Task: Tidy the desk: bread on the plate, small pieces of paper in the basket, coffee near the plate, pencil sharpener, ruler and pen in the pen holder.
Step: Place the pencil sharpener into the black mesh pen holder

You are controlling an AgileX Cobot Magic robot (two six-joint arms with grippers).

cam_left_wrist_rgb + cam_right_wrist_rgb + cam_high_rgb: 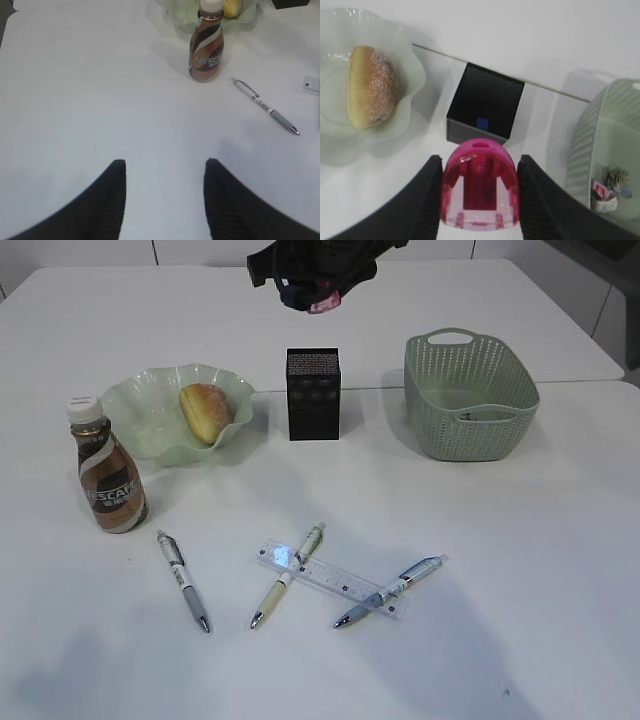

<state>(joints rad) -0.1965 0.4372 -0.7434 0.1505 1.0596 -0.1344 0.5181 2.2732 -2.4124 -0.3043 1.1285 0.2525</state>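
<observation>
My right gripper is shut on a pink pencil sharpener, high above the black mesh pen holder and just short of its opening. In the exterior view this gripper hangs at the top. The bread lies in the green plate, and the coffee stands in front of the plate's left side. The clear ruler and three pens lie at the front of the desk. My left gripper is open over bare desk, short of the coffee.
The green basket stands right of the pen holder, with small paper pieces inside. Two pens cross the ruler. A table seam runs behind the pen holder.
</observation>
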